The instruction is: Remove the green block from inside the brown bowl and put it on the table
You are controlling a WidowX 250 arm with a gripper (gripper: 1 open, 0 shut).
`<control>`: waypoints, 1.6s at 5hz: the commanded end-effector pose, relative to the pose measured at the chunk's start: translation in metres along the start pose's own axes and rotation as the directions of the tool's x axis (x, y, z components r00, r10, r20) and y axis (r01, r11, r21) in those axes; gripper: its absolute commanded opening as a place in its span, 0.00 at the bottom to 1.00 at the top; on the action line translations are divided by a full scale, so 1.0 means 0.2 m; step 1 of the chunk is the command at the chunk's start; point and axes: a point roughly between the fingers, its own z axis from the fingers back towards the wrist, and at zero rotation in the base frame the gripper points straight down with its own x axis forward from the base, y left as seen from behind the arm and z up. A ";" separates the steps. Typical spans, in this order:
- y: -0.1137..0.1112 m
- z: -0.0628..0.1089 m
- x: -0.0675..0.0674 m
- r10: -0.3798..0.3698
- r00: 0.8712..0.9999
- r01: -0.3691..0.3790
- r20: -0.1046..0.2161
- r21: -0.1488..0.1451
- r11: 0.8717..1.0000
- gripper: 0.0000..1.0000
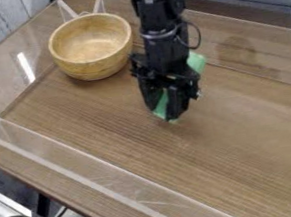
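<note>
claw (172, 109): points straight down, jaws clamped on the green block (178, 91); no gap visible between pads and bar
block pose: held roughly on end, tilted; upper end pokes out to the right of the claw near the wrist, lower end sits at the fingertips
block vs table (236, 159): lower end looks very close to the wood; contact can't be confirmed from this angle
block vs bowl: clear of the brown bowl (92, 46), which sits up and left of the claw, well apart, and looks empty
handling (judgement): rigid flat bar, likely light; smooth painted faces could slip or pivot in the pads
grip point (judgement): across the narrow width near mid-length is best; current hold seems off-centre, so it may tip over on release
step (judgement): placement nearly done; release remains
risk: bar topples or skids when let go
</note>
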 end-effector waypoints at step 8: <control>0.22 -0.08 -0.09 0.119 0.992 -0.118 -0.037 0.016 0.993 0.00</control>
